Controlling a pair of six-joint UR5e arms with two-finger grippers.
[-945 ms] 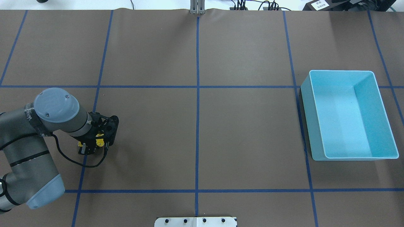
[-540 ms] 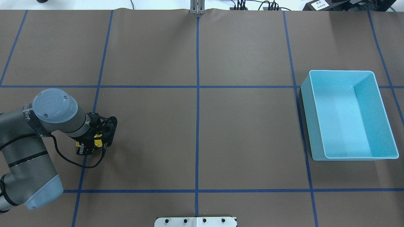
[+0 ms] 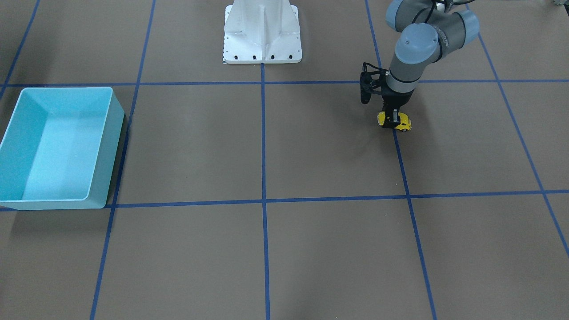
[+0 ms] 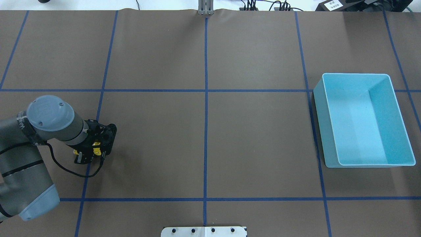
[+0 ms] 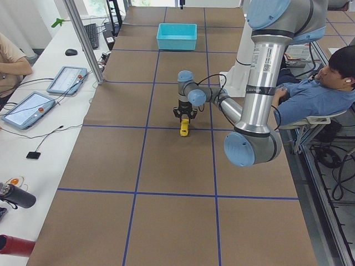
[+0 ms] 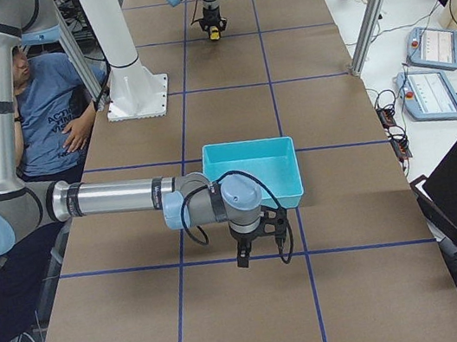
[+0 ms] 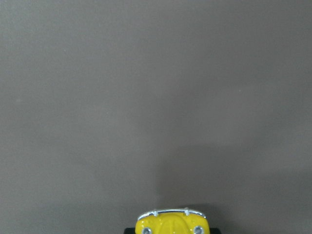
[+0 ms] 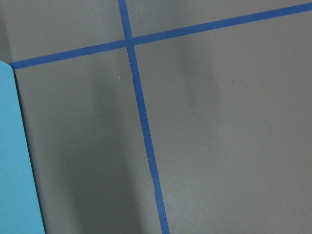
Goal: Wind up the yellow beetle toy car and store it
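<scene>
The yellow beetle toy car (image 3: pixel 394 121) is clasped in the left gripper (image 3: pixel 393 118), whose fingers come down from above and close across the car's flanks. You therefore have no gap left to bridge. It sits wheels-down on the table (image 3: pixel 311 155), well apart from the turquoise bin (image 3: pixel 108 155). Its long axis runs roughly along the line toward the bin. The end with a chrome bumper and two round lamps, likely the nose, faces the bin. The right gripper (image 6: pixel 252 250) hangs just beside the bin, far from the car, and its fingers stand wide open.
</scene>
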